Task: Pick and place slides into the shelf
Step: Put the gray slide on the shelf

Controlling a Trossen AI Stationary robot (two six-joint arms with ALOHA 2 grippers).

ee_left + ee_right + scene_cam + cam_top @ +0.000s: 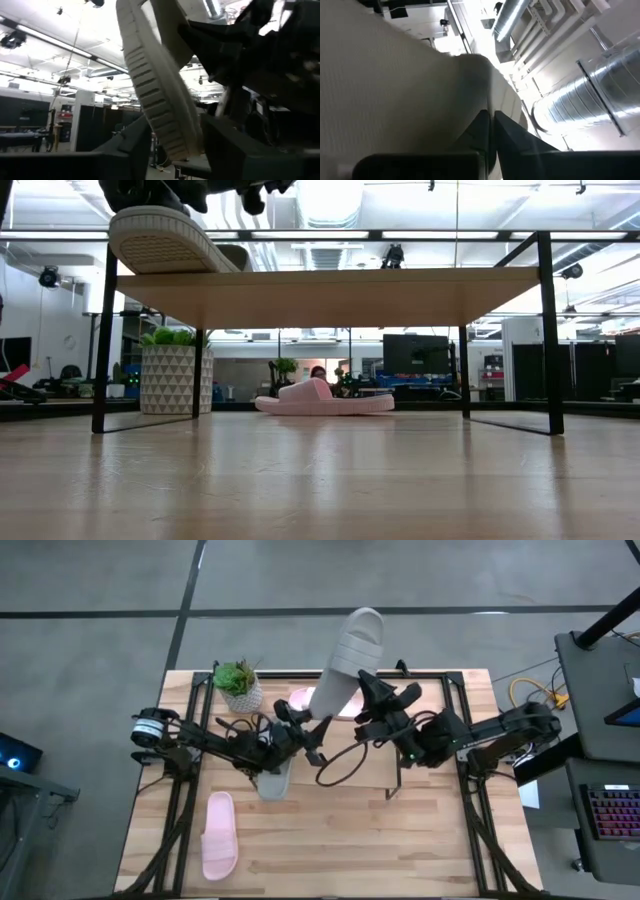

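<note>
A grey slide [350, 655] is raised above the shelf [330, 295]. It slants, with its sole [165, 240] facing down. My right gripper [366, 690] is shut on its side at mid-length. My left gripper [305, 730] is open, its fingers on either side of the slide's lower end [175, 135]. One pink slide [325, 398] lies on the table behind the shelf board. Another pink slide [218, 835] lies sole-down at the near left. A second grey slide [272, 782] lies under my left arm. My right gripper pinches a thin edge of the grey slide [482, 102] between its two fingers, at the slide's side about mid-length. It comes slanting upward from the table's right. The slide is lifted clear of shelf and table, tilted. My left gripper: I cannot tell whether a finger [225, 145] touches the slide's lower end.
A potted plant [238, 685] stands at the far left beside the shelf. A black frame [470, 790] runs along the table's edges. A cable loop [340, 765] hangs below my right arm. The near middle and near right of the table [400, 850] are bare wood.
</note>
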